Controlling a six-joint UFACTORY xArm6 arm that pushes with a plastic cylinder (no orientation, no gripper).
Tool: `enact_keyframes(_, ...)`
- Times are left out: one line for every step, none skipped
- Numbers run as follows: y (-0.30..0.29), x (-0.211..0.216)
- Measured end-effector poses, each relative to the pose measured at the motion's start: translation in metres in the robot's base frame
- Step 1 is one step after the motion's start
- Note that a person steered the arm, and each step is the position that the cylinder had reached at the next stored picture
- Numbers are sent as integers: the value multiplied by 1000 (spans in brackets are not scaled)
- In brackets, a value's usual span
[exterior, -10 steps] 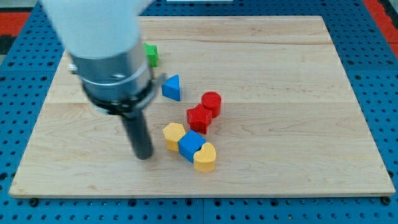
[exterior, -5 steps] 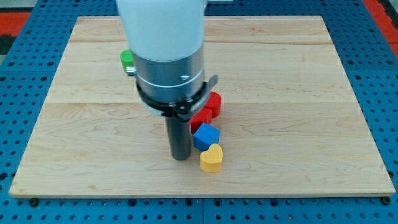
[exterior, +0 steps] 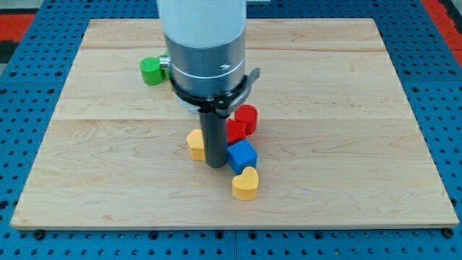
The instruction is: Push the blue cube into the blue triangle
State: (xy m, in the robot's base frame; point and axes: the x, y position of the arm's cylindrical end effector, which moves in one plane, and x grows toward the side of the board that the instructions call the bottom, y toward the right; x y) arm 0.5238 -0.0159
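**Blue cube waiting for a flat-face push**

My tip, a bare rod with no pincer, is touching the blue cube near the board's bottom-edge middle. It is looking light, rigid, prone to twisting; the blue triangle is hiding behind the arm.

Bright, even overhead light, soft faint shadows under blocks, sharp focus, no glare

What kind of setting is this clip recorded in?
Most likely a robotics lab bench: a wooden board lies on a blue perforated base, with small coloured blocks such as a blue cube and a yellow heart. My tip rests just left of the cube.
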Motion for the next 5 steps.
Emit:
enact_keyframes(37,-6)
enact_keyframes(62,-9)
enact_keyframes(60,15)
enact_keyframes(70,44)
enact_keyframes(92,37)
